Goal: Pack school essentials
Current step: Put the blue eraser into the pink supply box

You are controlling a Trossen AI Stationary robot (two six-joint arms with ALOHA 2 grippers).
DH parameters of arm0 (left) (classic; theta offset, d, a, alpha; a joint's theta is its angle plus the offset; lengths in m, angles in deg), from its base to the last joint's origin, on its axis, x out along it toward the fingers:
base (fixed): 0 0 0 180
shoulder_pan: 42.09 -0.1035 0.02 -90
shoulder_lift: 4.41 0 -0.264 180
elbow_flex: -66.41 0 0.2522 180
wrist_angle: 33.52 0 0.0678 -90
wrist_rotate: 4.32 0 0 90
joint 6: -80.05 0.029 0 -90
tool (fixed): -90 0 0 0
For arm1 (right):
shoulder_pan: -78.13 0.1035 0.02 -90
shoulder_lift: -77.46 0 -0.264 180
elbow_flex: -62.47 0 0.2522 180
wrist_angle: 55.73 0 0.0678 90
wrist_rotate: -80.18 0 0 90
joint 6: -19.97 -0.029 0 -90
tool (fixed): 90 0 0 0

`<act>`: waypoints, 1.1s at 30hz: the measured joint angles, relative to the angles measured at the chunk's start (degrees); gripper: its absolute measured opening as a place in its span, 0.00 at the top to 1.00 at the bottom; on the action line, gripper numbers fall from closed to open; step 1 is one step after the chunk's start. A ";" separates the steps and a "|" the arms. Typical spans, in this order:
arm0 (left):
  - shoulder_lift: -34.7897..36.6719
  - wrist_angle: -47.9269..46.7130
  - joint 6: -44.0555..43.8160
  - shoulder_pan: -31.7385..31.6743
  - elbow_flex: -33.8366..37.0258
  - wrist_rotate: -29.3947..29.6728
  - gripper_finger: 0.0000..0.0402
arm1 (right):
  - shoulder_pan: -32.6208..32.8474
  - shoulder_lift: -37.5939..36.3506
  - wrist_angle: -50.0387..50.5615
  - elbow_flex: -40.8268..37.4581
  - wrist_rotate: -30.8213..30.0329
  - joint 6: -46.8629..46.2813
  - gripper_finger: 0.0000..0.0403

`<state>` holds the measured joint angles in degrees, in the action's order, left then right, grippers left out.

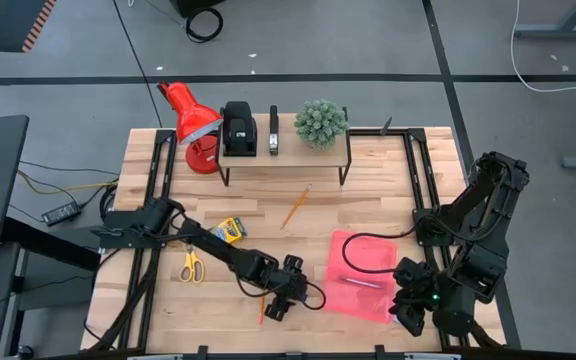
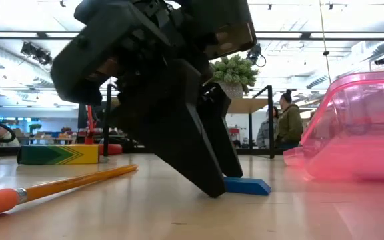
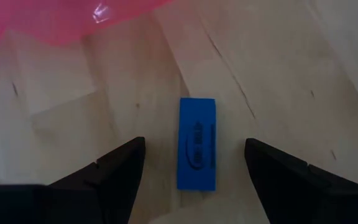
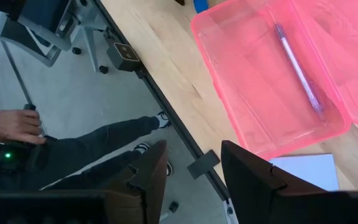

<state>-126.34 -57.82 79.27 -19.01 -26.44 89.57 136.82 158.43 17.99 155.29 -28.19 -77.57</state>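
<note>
A small blue eraser (image 3: pixel 197 143) lies flat on the wooden table. My left gripper (image 3: pixel 194 146) stands open over it near the table's front middle (image 1: pixel 280 298), pointing steeply down. One dark finger is on each long side of the eraser, apart from it, with the tips low by the table top (image 2: pixel 212 190). To its right lies an open pink box (image 1: pixel 361 275) with a pinkish pen (image 4: pixel 297 65) inside. My right gripper (image 4: pixel 194 168) hangs open and empty above the table's near right corner (image 1: pixel 410 305). A pale notepad (image 4: pixel 303 167) lies beside the box.
An orange pencil (image 1: pixel 263 310) lies just left of my left gripper, and another (image 1: pixel 293 207) lies farther back. The crayon box (image 1: pixel 230 230) and yellow-handled scissors (image 1: pixel 190 265) lie at the left. At the back stand a red lamp (image 1: pixel 193 120) and a shelf (image 1: pixel 283 155) with black devices and a plant. A person's legs (image 4: pixel 104 140) are beyond the near edge.
</note>
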 joint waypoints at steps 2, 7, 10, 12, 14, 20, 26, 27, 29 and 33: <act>-0.26 0.10 0.00 -0.03 -0.01 0.21 0.34 | 0.00 0.00 0.03 0.00 -0.02 0.00 0.61; -0.97 0.62 -0.04 0.12 -0.11 -0.83 0.49 | 0.00 0.00 0.09 0.00 -0.02 0.00 0.61; -1.28 0.98 -0.03 0.39 -0.13 -1.38 0.59 | 0.00 0.00 0.07 0.00 -0.02 0.00 0.61; -1.71 1.15 -0.09 0.34 -0.15 -1.88 0.65 | 0.00 0.00 0.09 0.00 -0.02 0.00 0.61; -1.77 1.17 -0.09 0.36 -0.15 -1.92 0.71 | 0.00 0.00 0.08 0.00 -0.02 0.00 0.61; -1.88 1.00 -1.11 -0.15 -0.13 -2.52 0.82 | 0.00 0.00 0.07 0.00 -0.02 0.01 0.61; -2.07 -0.93 -2.86 -0.57 -2.33 -3.14 0.81 | 0.00 0.00 0.07 0.00 -0.02 0.02 0.61; -2.18 -1.51 -2.89 -0.57 -3.09 -3.10 0.81 | 0.00 0.00 0.07 0.00 -0.02 0.02 0.61; -2.50 -3.60 -2.91 -0.62 -5.11 -3.07 0.80 | 0.00 0.00 0.07 0.00 0.04 0.02 0.61; -2.54 -7.47 -2.61 -0.85 -10.07 -2.41 0.80 | 0.00 0.00 0.07 -0.02 0.75 0.02 0.61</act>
<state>-128.88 -65.30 76.66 -19.87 -36.51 87.17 136.83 158.43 18.06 155.27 -27.44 -77.55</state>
